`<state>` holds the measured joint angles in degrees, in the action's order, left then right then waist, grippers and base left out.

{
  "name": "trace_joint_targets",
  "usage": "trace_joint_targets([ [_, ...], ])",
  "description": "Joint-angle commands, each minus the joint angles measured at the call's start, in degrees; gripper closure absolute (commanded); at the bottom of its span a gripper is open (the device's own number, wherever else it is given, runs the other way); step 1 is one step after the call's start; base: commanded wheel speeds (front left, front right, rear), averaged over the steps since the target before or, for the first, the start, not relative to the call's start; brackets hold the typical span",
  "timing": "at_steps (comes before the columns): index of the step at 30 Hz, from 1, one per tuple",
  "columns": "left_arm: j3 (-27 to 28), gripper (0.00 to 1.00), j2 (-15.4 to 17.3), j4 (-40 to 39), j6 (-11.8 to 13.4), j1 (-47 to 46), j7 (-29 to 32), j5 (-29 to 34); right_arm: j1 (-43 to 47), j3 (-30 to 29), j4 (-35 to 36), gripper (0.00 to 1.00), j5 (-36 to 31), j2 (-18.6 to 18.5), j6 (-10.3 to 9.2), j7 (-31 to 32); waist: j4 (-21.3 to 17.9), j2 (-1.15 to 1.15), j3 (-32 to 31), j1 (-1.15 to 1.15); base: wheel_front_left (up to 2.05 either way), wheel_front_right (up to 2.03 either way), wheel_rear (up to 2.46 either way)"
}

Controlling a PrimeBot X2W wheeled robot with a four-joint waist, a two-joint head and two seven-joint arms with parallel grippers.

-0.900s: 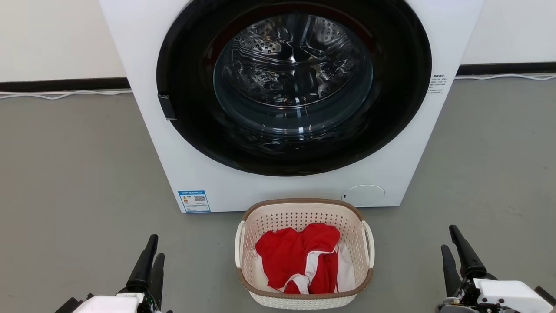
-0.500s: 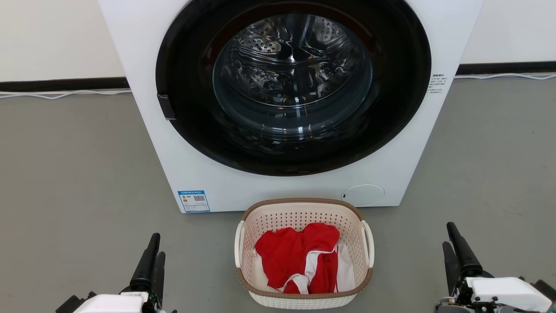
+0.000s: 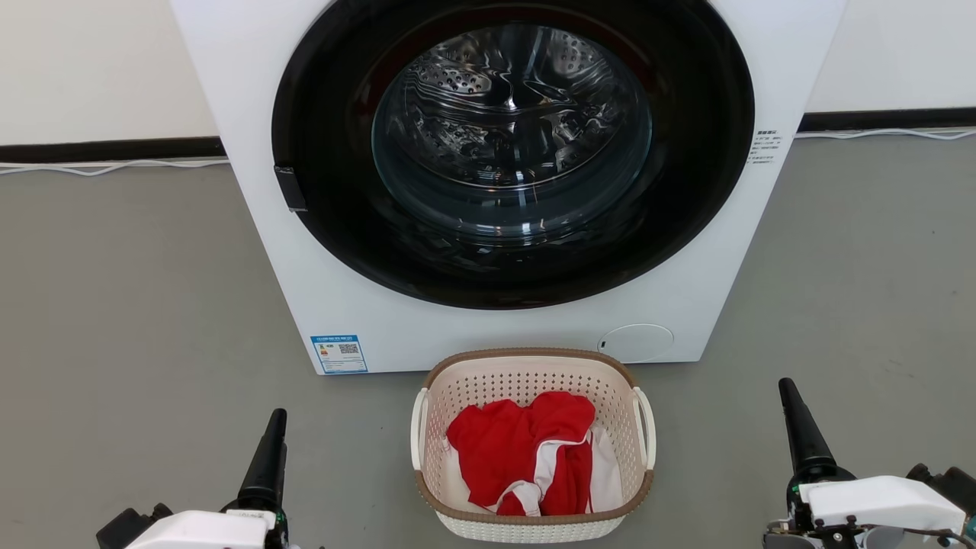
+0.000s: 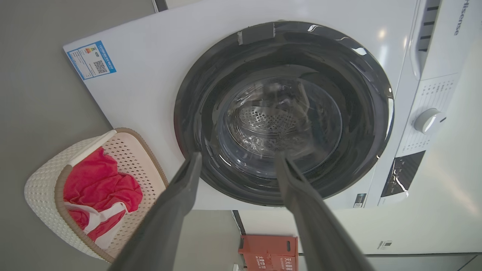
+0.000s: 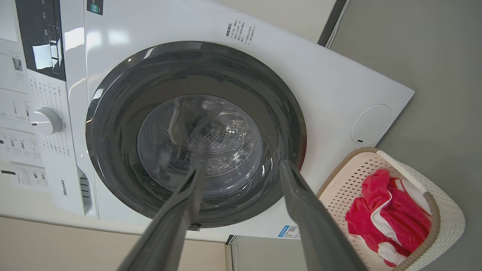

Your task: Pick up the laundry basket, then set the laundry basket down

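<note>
Cream basket (image 3: 529,353) sits on the floor (image 3: 137,305) before the washer (image 3: 252,114), so we'd bring left tool (image 4: 238,158) and right tool (image 5: 241,166), both spread wide and empty, onto its side handles (image 3: 417,431) evenly and lift level.

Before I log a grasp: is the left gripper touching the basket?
Apart. The head view shows bare floor between the left gripper and the basket.

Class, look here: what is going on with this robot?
Nothing is being handled yet. The laundry basket, holding red and white clothes, sits on the floor in front of the washing machine. The left gripper and right gripper are open and empty, one on each side of it, touching nothing.
</note>
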<state>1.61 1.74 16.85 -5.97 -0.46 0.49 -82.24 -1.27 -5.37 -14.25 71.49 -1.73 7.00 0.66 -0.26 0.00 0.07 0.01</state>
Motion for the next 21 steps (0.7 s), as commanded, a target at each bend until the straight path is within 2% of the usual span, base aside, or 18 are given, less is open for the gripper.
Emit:
trace_joint_targets([
  [1,0.14,0.00,0.45,-1.87,0.25,-1.69,-0.57,1.96,-1.07,0.65,2.08,0.00,-2.55,-0.60,0.17,-0.86,-0.01,0.00,0.00,-0.01,0.00,0.00,0.00],
  [21,-1.29,0.00,0.60,-2.87,1.27,-1.50,-3.77,16.01,-0.95,1.42,3.37,0.00,-19.30,-0.72,0.24,-4.03,-0.15,0.00,-0.07,-0.01,0.00,0.00,0.00],
])
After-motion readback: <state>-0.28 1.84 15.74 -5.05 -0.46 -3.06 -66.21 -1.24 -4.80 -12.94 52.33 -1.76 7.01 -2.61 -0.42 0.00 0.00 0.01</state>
